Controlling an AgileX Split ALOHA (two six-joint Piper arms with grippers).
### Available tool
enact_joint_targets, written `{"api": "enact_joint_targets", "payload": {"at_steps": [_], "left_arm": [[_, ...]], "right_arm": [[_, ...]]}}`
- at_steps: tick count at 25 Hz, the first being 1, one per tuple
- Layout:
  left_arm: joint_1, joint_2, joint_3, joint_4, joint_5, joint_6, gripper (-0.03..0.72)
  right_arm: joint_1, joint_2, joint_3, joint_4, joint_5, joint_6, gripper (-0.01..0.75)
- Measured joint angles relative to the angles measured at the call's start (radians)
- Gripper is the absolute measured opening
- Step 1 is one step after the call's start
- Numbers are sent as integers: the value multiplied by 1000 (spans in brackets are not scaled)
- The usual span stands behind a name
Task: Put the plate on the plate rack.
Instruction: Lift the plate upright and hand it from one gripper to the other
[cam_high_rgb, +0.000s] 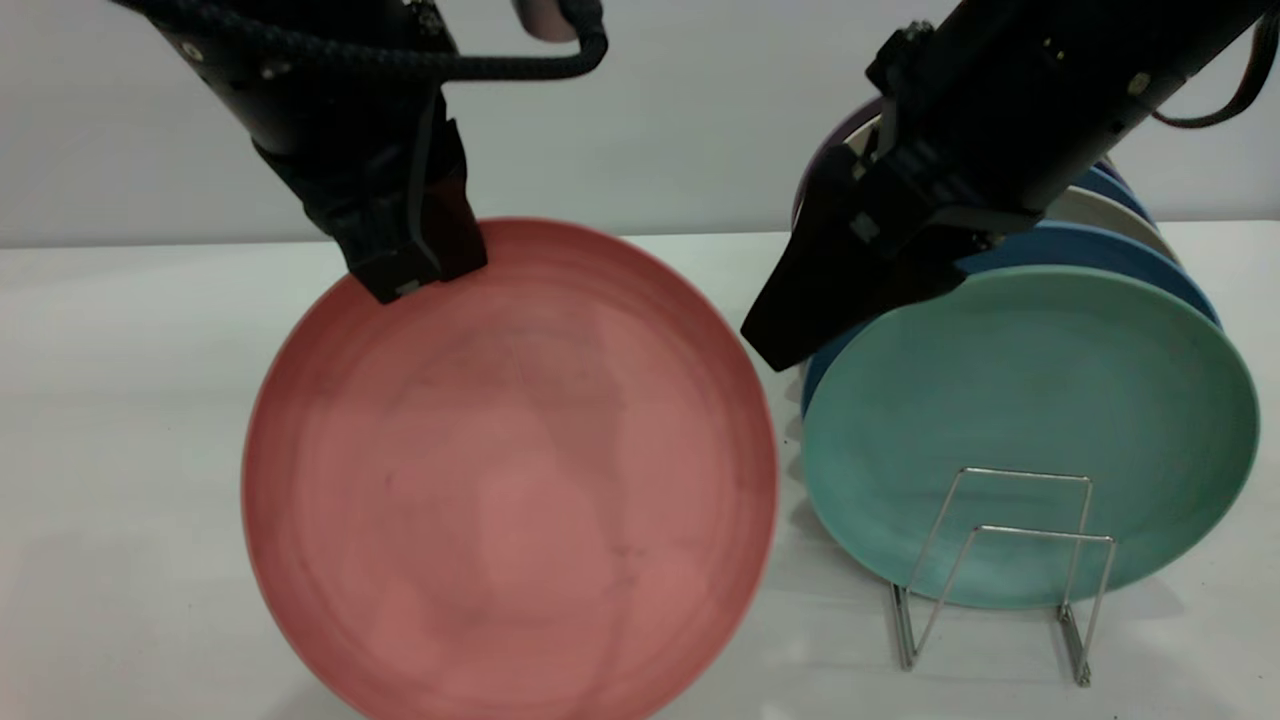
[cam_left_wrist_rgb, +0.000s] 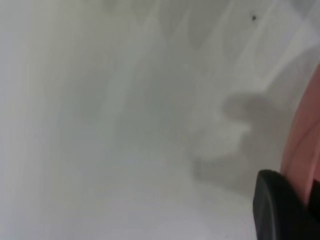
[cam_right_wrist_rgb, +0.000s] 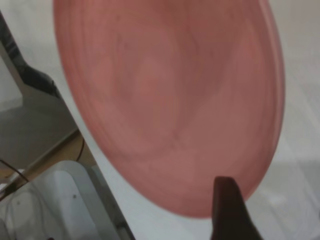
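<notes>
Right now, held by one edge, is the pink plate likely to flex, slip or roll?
The plate hangs flat from the left claw pinching its top rim, so probably stiff and light. Its smooth surface may let it pivot. Released on edge, it would likely roll or topple.

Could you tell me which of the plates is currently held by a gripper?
The salmon-pink plate, gripped at its upper rim by the left gripper; the mint-green plate and the others stand in the rack.

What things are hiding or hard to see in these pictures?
- The round salmon-pink plastic plate: its bottom rim is cut off by the exterior view's lower edge.
- The plates behind the mint-green plate on the silver wire plate rack: mostly covered by it and the right gripper.
- The left gripper: only one finger shows in the left wrist view.
</notes>
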Motion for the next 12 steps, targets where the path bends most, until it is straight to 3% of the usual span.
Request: {"api": "enact_joint_targets", "payload": {"at_steps": [12], "left_arm": [[-11, -18, 1, -44, 21, 2, 15]], "right_arm": [[31, 108, -39, 46, -16, -19, 444]]}}
